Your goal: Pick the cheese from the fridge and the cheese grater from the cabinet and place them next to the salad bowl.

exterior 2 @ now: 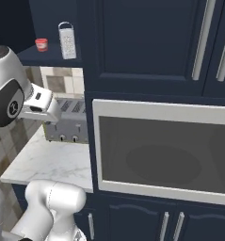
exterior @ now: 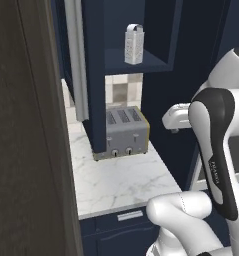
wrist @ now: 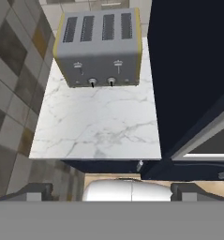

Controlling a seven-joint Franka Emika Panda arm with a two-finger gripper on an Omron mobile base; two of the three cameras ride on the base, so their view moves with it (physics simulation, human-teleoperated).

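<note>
Progress: early days, I'd say. The grater [exterior: 134, 44] sits untouched on its cabinet shelf [exterior: 136, 65], and no cheese, fridge or salad bowl can be seen from where the base stands, so whether the cheese leg is done can't be told.
Left to do: at the least, fetch the grater and set it down by the bowl.
Grater, place: on the open shelf near its front edge, above the toaster [exterior: 125, 132]. From the right base camera it stands just right of a small red jar [exterior 2: 41, 44], at the shelf's right end against the cabinet's dark side wall.
Grater, axis: long axis straight up, handle on top, wider foot on the shelf. The dotted face looks out of the cabinet toward the robot.
Gripper [wrist: 111, 192]: jaws spread as wide as they go, nothing between them. The hand looks down on the marble counter [wrist: 94, 126] and the toaster, well below the shelf.
Next move, my read: lift high to the shelf and take the grater across its narrow body.
</note>
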